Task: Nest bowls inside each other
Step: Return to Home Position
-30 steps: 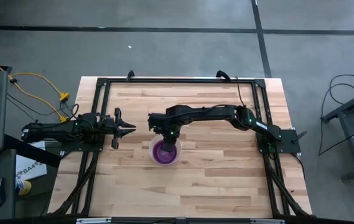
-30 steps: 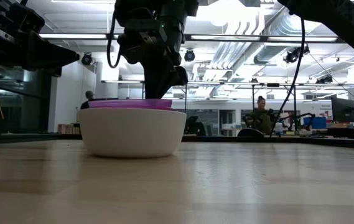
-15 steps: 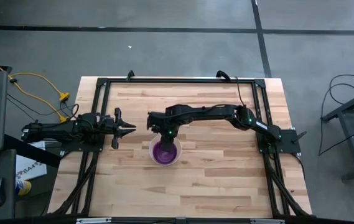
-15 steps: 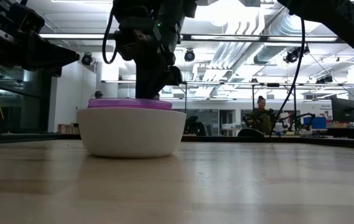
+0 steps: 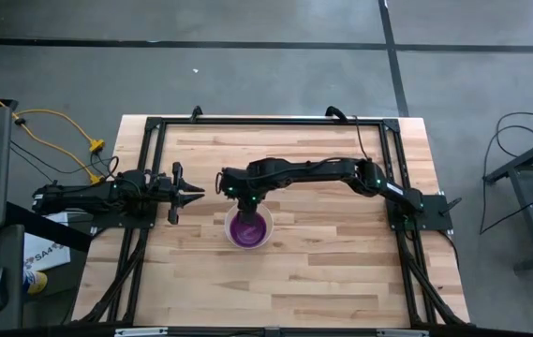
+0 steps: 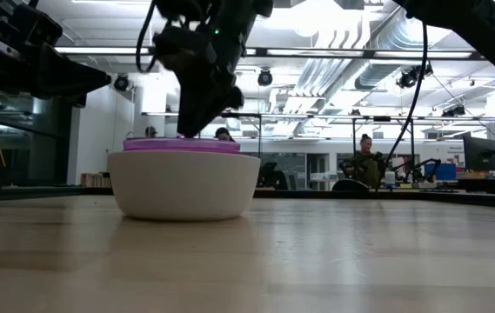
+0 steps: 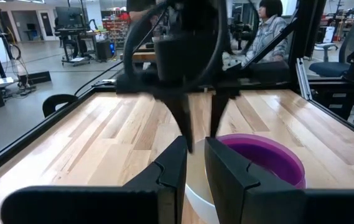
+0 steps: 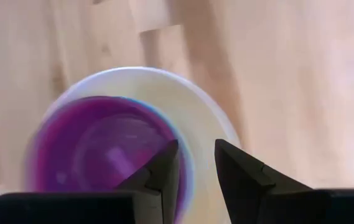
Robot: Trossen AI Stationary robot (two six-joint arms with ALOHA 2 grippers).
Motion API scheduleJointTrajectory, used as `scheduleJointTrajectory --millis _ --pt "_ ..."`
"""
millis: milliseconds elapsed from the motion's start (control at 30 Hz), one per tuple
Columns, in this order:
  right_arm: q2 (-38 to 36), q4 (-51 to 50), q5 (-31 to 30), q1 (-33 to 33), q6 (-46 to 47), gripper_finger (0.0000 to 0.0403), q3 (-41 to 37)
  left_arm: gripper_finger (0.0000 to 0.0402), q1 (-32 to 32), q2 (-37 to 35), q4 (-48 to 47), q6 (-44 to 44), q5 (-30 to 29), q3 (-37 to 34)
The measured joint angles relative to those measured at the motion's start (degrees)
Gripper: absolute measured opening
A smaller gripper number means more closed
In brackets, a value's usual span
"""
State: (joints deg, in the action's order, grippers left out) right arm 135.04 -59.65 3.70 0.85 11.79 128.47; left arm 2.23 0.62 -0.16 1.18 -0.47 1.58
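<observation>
- Bowls (image 5: 248, 227) sit as one nested stack near the middle of the table (image 5: 341, 271), a little toward its left edge.
- The white bowl (image 6: 184, 184) is the outermost and stands upright on the wood.
- The purple bowl (image 6: 182, 145) sits inside it, with its rim showing just above the white rim.
- From above, purple fills the inside with a ring of white around it. Whatever lies between these two is hidden.
- The right end effector (image 5: 246, 198) hangs over the far side of the stack and points down. Its arm stretches in from the table's right edge.
- In the low view its tips are close above the purple rim, and no contact can be made out.
- Its fingers (image 8: 164, 168) are spread a little with nothing between them. The right wrist view looks down through the gap onto the purple edge and the white rim.
- The left end effector (image 5: 191, 194) waits by the table's left edge, held level and pointing toward the stack.
- Its fingers (image 7: 173, 165) stand a narrow slit apart and hold nothing.
- A person (image 7: 270, 25) sits beyond the table's far edge.
</observation>
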Motion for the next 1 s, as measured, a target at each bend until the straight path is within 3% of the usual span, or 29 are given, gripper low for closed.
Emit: scheduleJointTrajectory --millis 100,233,700,1000 --pt "-1.4 0.3 -5.5 -0.6 -3.2 0.0097 0.0 0.0058 0.0 0.0 0.0 0.0 0.0 0.0" --pt "-3.5 0.1 -8.3 -0.9 -4.3 0.0097 0.0 0.0058 0.0 0.0 0.0 0.0 0.0 0.0" --pt "-7.3 3.8 -9.6 -0.9 -5.2 0.0097 0.0 0.0058 0.0 0.0 0.0 0.0 0.0 0.0" --pt "-11.9 6.6 -6.5 -1.4 -7.4 0.0097 -1.5 0.0058 0.0 0.0 0.0 0.0 0.0 0.0"
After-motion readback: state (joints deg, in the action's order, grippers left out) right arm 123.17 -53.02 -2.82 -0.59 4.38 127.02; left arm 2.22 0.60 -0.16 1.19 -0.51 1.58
